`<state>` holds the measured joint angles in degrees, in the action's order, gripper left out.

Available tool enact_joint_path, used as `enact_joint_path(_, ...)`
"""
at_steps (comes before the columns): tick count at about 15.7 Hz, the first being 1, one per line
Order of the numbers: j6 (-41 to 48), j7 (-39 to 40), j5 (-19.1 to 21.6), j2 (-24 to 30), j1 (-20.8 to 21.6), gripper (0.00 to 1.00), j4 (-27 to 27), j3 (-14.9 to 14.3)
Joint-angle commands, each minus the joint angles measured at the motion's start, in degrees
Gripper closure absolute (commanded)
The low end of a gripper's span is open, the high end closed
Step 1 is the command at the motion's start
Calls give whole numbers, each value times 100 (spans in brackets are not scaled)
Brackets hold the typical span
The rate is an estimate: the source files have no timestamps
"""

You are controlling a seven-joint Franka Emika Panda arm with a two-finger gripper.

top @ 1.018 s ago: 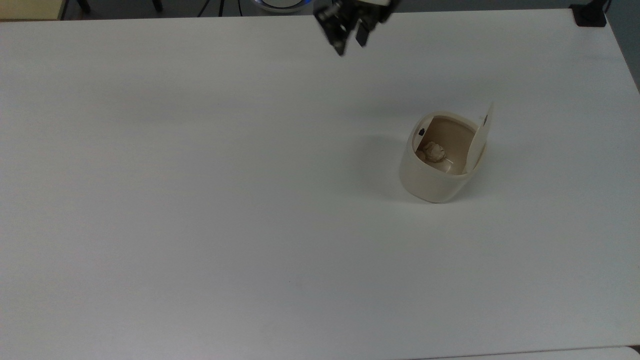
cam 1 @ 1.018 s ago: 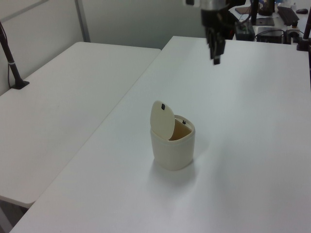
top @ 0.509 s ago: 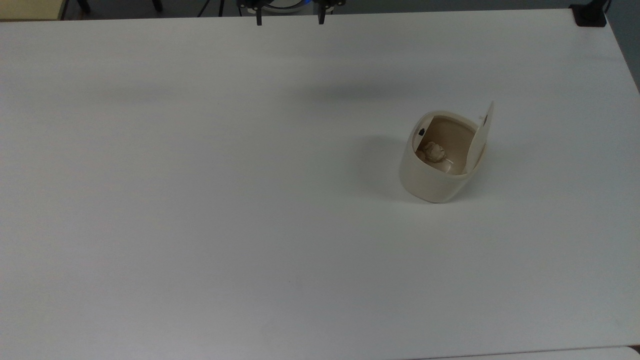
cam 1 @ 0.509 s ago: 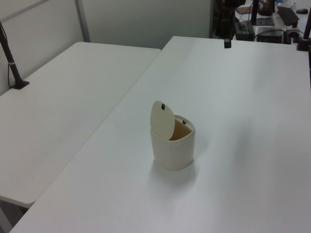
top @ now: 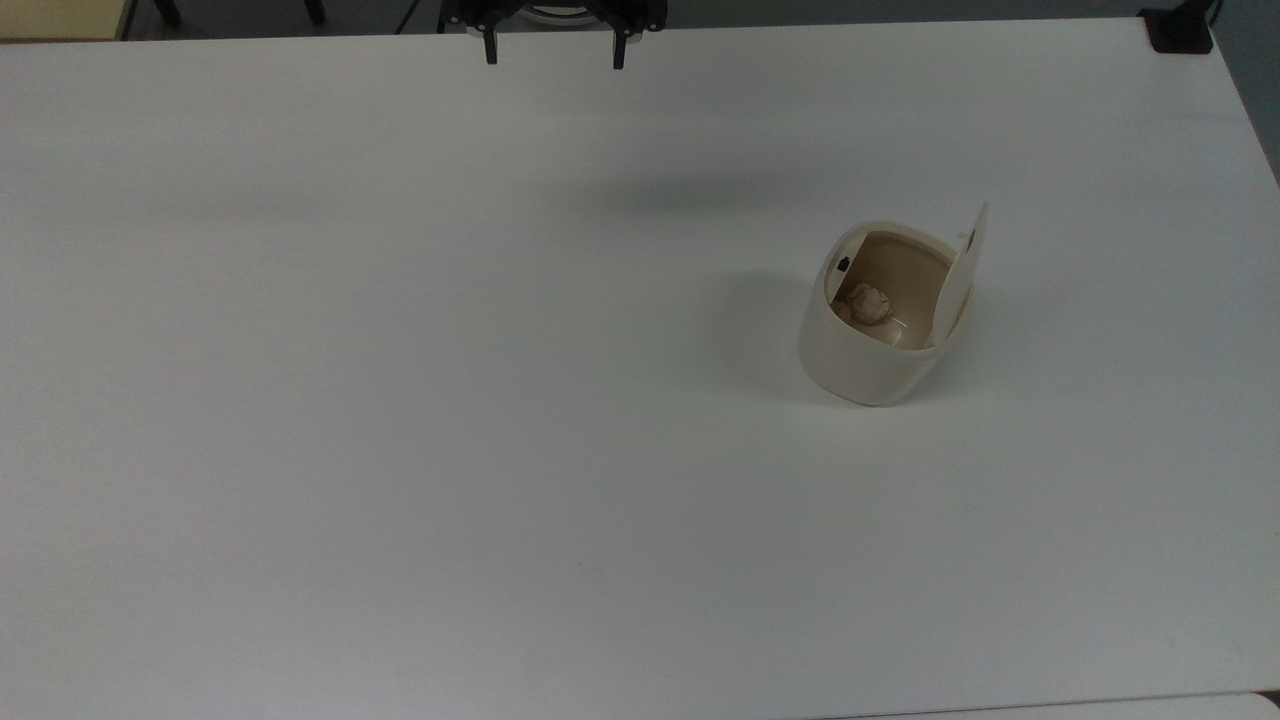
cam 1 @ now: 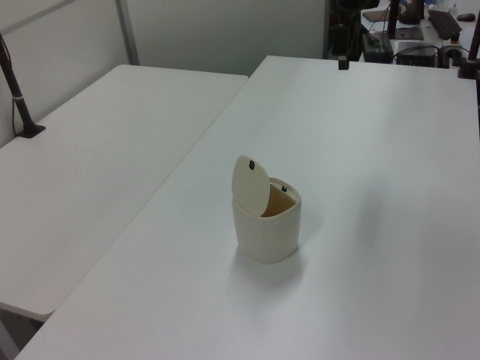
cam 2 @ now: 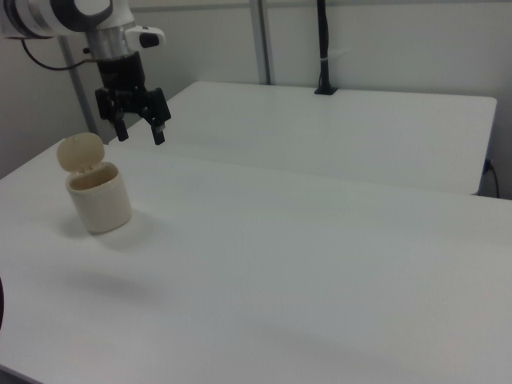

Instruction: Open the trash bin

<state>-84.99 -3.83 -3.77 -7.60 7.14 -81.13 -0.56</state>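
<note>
trash bin (top: 868,335) – on the white table (top: 400,400), top view's right | lid (top: 962,270) – upright, task looks done | inside – possibly crumpled paper (top: 868,303) | gripper (cam 2: 139,134) – fingers apart, empty, well clear; you have nothing left.

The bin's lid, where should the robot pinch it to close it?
Probably the free top edge of the lid, which stands upright on the trash bin. The open pincer could come from above; that thin edge sticks up clear of everything.
</note>
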Motion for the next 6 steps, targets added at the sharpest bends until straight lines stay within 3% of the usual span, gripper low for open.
enact_joint_path(1,-368,-100,236,163,-159,0,-175,-32)
enact_joint_path(6,-404,-47,245,189,-274,0,-166,-32)
